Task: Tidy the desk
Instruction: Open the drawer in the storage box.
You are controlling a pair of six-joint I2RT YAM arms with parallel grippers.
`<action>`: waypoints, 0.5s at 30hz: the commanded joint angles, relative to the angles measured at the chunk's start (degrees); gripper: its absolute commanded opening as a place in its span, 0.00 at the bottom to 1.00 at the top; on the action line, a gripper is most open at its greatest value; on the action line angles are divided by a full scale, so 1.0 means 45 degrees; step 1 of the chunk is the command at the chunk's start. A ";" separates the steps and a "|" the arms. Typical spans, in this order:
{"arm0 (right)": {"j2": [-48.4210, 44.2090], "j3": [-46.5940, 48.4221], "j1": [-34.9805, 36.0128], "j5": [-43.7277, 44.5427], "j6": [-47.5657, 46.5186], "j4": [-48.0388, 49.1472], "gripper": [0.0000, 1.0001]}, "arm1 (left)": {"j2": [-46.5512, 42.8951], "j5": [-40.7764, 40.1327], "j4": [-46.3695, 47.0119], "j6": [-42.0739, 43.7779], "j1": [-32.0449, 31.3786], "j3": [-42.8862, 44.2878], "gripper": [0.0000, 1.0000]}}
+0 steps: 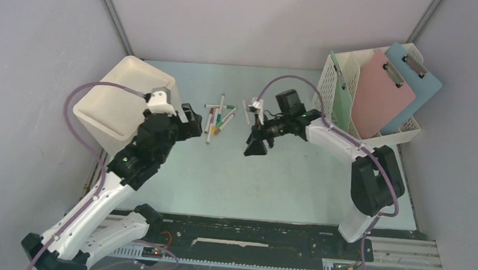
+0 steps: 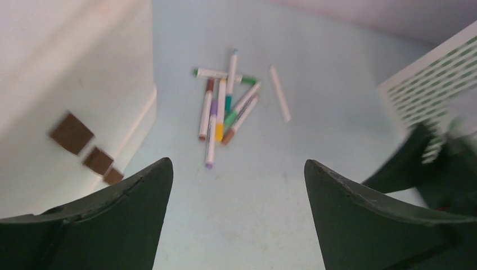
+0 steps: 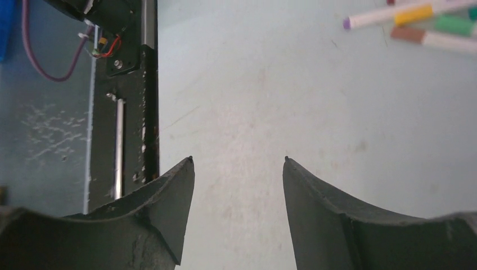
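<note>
Left claw [image 1: 192,120], seen from above, hangs just left of the pens [image 1: 218,117], spread wide and empty; right claw [image 1: 256,143] hangs just right of them, also spread, pinching nothing; the danger, as I judge it, is that both reach into one small heap and knock each other, or sweep pens across the counter [image 1: 252,181] rather than lift one; the pens lie crossed, so closing on one could drag or flick its neighbours. The bin [image 1: 106,108] stands at the back left, close beside the left arm, where a swing of the arm might nudge it; the rack [image 1: 411,126] with clipboards [image 1: 381,94] fills the back right corner; grey walls shut in three sides and a black rail [image 1: 248,232] runs along the front.

From the left wrist the jaws stand wide with the heap ahead on the pale mint counter; one white pen [image 2: 280,93] lies a little apart to the right; the bin wall rises at left; a dark blur at right is probably the right claw, near enough to collide.

From the right wrist the jaws stand parted over bare, faintly scuffed counter; the pens sit off in the upper right corner, so closing here would catch nothing.
</note>
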 commanded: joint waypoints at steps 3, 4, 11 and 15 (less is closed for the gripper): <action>0.1437 0.0575 0.2654 0.1987 0.2148 0.5255 0.71 | -0.1032 0.2035 -0.0149 0.2200 0.1011 0.2239 0.94; 0.1760 0.0819 0.3038 0.2728 0.2851 0.5673 0.71 | -0.1148 0.1915 -0.0289 0.2294 0.1022 0.2436 0.94; 0.4273 0.2777 0.4825 0.5154 0.7044 0.7465 0.75 | -0.2156 0.1250 -0.0537 0.2451 0.1043 0.2399 0.95; 0.5111 0.3270 0.5582 0.6264 0.7198 0.8957 0.76 | -0.2529 0.1213 -0.0601 0.2230 0.1046 0.2016 0.95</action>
